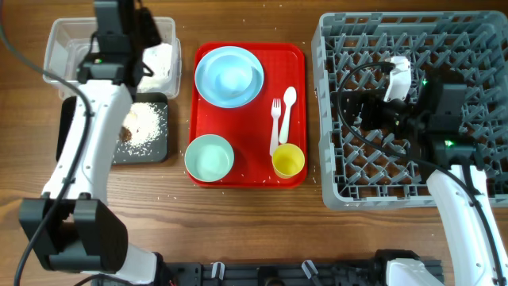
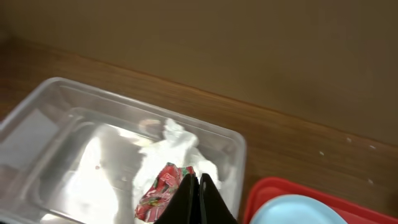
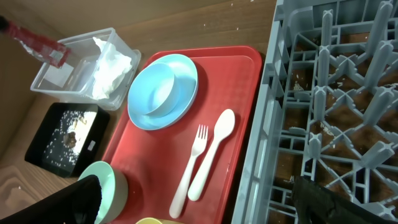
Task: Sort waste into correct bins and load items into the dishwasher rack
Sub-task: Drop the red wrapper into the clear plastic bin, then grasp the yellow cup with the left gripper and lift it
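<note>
My left gripper (image 2: 199,202) is shut on the small red snack wrapper (image 2: 163,190) and holds it over the clear tub (image 2: 43,118), where the crumpled white napkin (image 2: 177,146) lies. In the overhead view the gripper (image 1: 149,44) is over the tub (image 1: 63,40). The black tray (image 1: 155,147) holds brown scraps (image 1: 127,133) and rice grains (image 1: 147,121). My right gripper (image 3: 205,205) is open and empty above the left part of the grey dishwasher rack (image 1: 333,183). The blue plate (image 1: 208,59) carries one bowl (image 1: 235,79). The other bowl (image 1: 209,157), yellow cup (image 1: 288,160), fork (image 1: 275,127) and spoon (image 1: 287,110) lie nearby.
The plate, bowls, cup, fork and spoon all sit on a flat red serving tray (image 1: 298,59) between the bins and the rack. Rice grains are scattered on the wooden table (image 1: 238,222) near the black tray. The rack's floor is full of upright pegs.
</note>
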`<state>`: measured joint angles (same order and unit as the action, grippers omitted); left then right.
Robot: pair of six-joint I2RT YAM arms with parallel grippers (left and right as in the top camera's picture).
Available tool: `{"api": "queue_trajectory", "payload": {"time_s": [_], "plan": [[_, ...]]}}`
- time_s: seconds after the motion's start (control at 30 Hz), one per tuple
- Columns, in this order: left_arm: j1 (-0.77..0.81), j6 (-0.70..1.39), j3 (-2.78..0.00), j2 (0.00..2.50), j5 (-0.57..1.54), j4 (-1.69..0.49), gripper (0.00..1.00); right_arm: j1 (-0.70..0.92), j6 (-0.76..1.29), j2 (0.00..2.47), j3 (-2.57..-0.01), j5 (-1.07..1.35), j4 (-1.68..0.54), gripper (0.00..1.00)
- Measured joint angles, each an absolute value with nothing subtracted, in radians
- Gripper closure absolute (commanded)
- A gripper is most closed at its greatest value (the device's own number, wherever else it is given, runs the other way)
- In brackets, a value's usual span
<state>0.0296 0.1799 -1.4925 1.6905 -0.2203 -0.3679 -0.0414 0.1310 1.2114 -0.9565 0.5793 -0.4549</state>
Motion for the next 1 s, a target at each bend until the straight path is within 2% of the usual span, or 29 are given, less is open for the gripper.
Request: {"api": "queue_trajectory", "payload": {"time_s": [0.03, 0.1, 0.13, 0.23, 0.27, 0.57, 0.7, 0.77, 0.9, 1.0], "plan": [[0.015, 0.18, -1.493, 1.692, -0.221, -0.368, 0.94, -0.041, 0.131, 1.211, -0.957, 0.579, -0.455, 0.0], [-0.003, 0.178, -1.493, 1.703, -0.221, -0.355, 0.82, -0.041, 0.131, 1.211, -0.957, 0.579, -0.455, 0.0], [-0.008, 0.174, -1.493, 1.713, -0.221, -0.349, 0.66, -0.041, 0.131, 1.211, -0.957, 0.579, -0.455, 0.0], [-0.014, 0.17, -1.494, 1.763, -0.223, -0.332, 0.39, -0.041, 0.131, 1.211, -0.957, 0.579, -0.455, 0.0], [-0.014, 0.171, -1.494, 1.794, -0.224, -0.331, 0.32, -0.041, 0.131, 1.211, -0.957, 0.579, -0.455, 0.0], [-0.013, 0.169, -1.494, 1.833, -0.18, -0.387, 0.28, -0.041, 0.131, 1.211, -0.957, 0.579, -0.455, 0.0], [0.01, 0.169, -1.494, 1.779, -0.057, -0.534, 0.27, -0.041, 0.131, 1.211, -0.957, 0.579, -0.453, 0.0], [0.038, 0.169, -1.496, 1.744, 0.027, -0.631, 0.31, -0.041, 0.131, 1.211, -0.957, 0.579, -0.452, 0.0], [0.13, 0.169, -1.499, 1.706, 0.202, -0.815, 0.33, -0.041, 0.131, 1.211, -0.957, 0.579, -0.448, 0.0], [0.218, 0.169, -1.494, 1.714, 0.316, -0.881, 0.3, -0.041, 0.131, 1.212, -0.957, 0.579, -0.439, 0.0]]}}
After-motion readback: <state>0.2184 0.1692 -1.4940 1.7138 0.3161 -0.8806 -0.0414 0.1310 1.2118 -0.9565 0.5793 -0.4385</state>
